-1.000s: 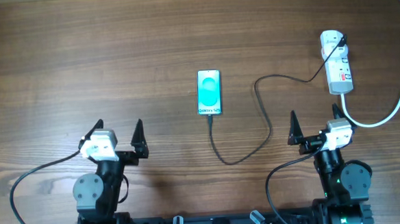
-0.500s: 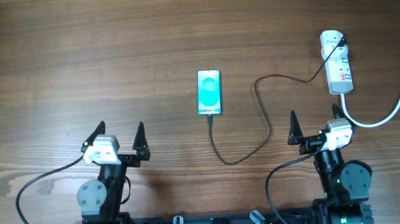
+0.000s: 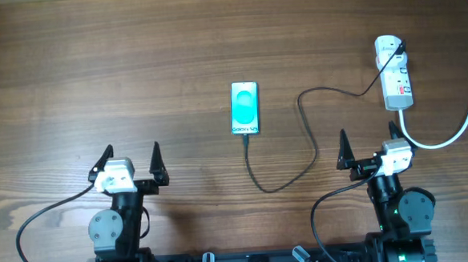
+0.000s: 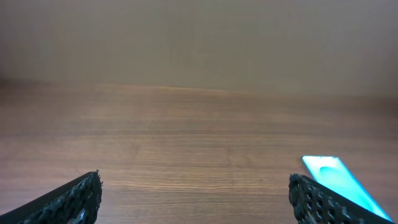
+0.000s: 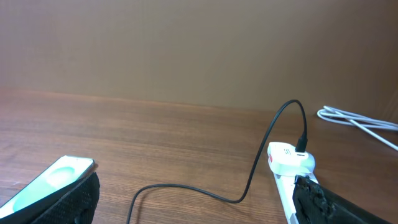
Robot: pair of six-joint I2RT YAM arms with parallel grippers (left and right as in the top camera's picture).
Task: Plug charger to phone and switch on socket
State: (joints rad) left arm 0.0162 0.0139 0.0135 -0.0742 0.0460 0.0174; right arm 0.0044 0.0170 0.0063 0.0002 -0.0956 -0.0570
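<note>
Smartphone point(image 3: 245, 108), small, rectangular, cyan-lit screen, is lying mid-table; thin black charger cable point(image 3: 246, 156) is reaching its near edge. Left gripper point(image 3: 131, 150) and right gripper point(image 3: 367, 136) are gaping wide, holding nothing.

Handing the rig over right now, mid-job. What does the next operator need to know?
Left gripper: jaws open, empty, left of the phone.
Right gripper: jaws open, empty, near the socket.
The phone lies mid-table, screen lit.
The charger runs from the socket to the phone's bottom edge; whether its tip is seated, I cannot tell.
Left to do: confirm the plug, switch on the socket.
</note>
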